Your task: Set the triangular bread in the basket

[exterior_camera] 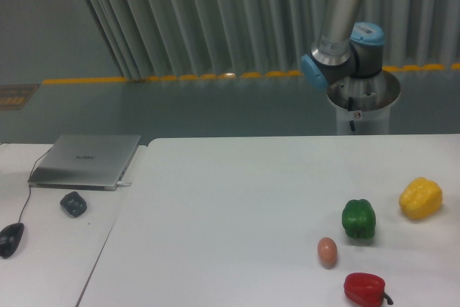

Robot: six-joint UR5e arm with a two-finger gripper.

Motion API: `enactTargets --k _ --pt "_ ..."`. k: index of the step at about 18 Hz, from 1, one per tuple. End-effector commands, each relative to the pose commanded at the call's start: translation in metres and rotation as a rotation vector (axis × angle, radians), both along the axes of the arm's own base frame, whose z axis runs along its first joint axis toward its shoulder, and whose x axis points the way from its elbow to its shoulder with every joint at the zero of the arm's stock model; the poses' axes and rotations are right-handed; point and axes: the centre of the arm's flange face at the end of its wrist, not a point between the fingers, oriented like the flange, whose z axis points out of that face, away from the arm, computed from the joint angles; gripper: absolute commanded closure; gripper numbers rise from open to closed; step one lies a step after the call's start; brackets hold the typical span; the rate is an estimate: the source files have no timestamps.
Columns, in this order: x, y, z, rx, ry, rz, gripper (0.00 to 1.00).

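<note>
White table with produce toward the right side

On the white table (237,199): a yellow pepper (420,198) at 3 o'clock, a green pepper (358,218) just beside it toward 4, a brown egg (327,251) at 5, and a red pepper (365,290) near the front edge. The adjoining left table (50,264) holds a closed laptop (86,160), a dark lump (73,203) and a mouse (11,239).
</note>
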Motion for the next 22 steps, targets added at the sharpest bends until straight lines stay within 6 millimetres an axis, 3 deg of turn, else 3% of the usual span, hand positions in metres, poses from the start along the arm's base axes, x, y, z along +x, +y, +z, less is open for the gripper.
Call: enactTargets --k 13,19,22 --pt "0.029 0.014 0.003 -0.003 -0.037 0.023 0.00" --pt "0.068 0.039 -0.002 -0.055 -0.143 -0.036 0.00" --pt "0.084 0.041 0.001 -0.072 -0.196 -0.052 0.00"
